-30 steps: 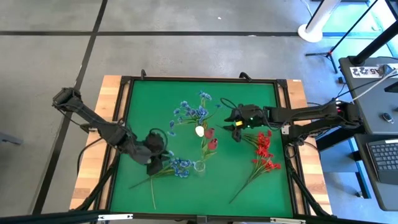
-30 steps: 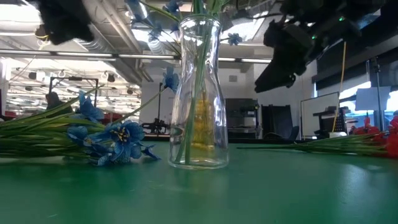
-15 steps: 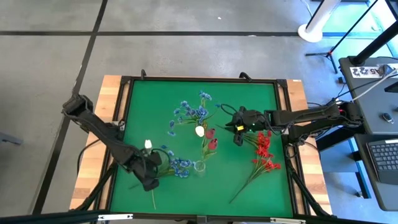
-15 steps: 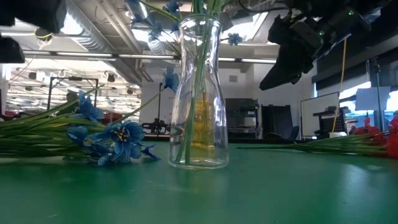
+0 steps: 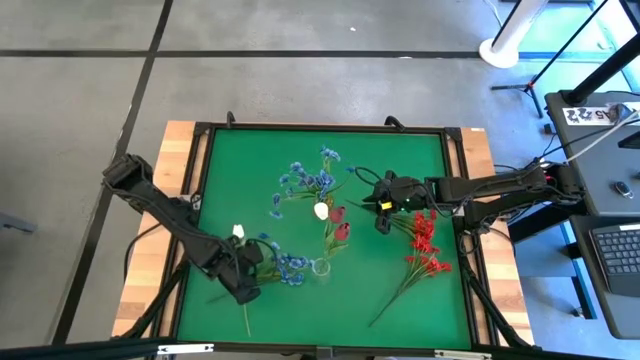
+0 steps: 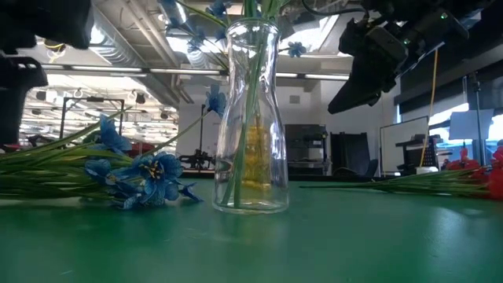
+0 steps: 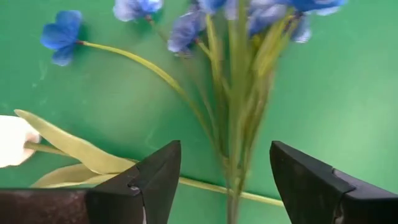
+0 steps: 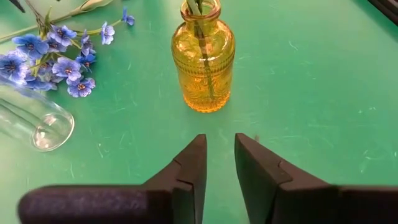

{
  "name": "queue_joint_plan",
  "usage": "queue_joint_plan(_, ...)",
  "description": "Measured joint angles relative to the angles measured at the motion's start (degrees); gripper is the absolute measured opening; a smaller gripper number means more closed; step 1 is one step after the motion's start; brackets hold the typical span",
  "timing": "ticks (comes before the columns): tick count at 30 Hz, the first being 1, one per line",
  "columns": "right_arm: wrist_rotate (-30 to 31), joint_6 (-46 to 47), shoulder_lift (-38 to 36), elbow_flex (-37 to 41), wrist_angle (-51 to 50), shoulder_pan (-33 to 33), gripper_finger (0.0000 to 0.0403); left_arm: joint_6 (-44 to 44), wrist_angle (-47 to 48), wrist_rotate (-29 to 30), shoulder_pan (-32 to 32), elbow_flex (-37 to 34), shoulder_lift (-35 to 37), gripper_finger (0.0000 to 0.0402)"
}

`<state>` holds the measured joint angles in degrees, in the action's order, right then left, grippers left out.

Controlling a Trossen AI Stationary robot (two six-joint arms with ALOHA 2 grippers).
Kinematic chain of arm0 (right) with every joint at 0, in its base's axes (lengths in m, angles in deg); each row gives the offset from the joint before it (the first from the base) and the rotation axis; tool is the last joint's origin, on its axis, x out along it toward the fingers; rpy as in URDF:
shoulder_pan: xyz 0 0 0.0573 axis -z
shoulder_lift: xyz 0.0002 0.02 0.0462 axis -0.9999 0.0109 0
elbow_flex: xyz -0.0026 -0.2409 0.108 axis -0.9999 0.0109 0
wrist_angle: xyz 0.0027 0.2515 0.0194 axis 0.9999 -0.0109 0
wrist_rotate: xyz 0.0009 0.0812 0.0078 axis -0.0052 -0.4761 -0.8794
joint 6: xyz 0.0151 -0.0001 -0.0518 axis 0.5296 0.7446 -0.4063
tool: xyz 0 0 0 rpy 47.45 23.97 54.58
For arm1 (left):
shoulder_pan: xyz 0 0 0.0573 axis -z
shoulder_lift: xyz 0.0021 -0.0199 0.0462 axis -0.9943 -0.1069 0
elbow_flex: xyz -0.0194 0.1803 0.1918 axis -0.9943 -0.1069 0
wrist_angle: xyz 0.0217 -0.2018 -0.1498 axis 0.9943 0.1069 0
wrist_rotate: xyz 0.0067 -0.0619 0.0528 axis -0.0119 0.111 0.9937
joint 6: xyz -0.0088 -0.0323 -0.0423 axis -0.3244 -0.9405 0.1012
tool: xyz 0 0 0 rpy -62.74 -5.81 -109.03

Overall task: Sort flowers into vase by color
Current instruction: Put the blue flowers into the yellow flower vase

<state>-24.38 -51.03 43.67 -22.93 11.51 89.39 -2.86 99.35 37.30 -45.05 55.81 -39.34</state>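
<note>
My left gripper [image 5: 243,289] is open low over the near-left of the table. Its fingers stand on either side of the green stems of a blue spray [image 7: 239,118] without touching them. That spray [image 5: 283,266] lies flat beside a clear vase [image 6: 251,118], which holds green stems. A white bud [image 5: 238,232] lies on the mat next to the spray. An amber vase [image 8: 203,59] with blue blooms stands mid-table. My right gripper [image 8: 220,152] hovers beside it, open by a narrow gap and holding nothing.
Red sprays [image 5: 424,250] lie on the mat at the right, near the right arm. More blue blooms [image 5: 308,181] spread out from the amber vase. The green mat [image 5: 400,150] has a raised dark frame around it. Bare mat shows along the far side.
My left gripper has moved toward the near edge and down, from over the white bud to the blue spray's stems. This uncovered the white bud. The flowers and vases have stayed where they were.
</note>
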Motion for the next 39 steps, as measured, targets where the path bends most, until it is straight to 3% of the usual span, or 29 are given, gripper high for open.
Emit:
queue_joint_plan(12, 0.01, 0.67, 0.02, 0.0, 0.19, 0.0, 0.0083, 2.95, -4.62, -5.98, -1.71, -0.26, -8.88, 0.0269)
queue_joint_plan(20, 0.01, 0.66, 0.02, 0.0, 0.21, 0.0, 0.0083, 3.03, -4.11, -8.33, -3.88, -0.01, -11.17, 0.0253)
queue_joint_plan(26, 0.02, 0.66, 0.02, 0.0, 0.19, 0.0, 0.0083, 2.8, -2.44, -9.47, -5.59, 0.45, -10.97, 0.0185)
queue_joint_plan(34, 0.0, 0.66, 0.02, 0.0, 0.15, 0.0, 0.0083, 4.42, 2.37, -6.83, -7.53, 5.1, -10.47, 0.0024)
queue_joint_plan(39, 0.0, 0.66, 0.02, 0.0, 0.02, 0.0, 0.0083, 5.97, 9.89, -2.47, -7.59, 10.77, -8.91, 0.0017)
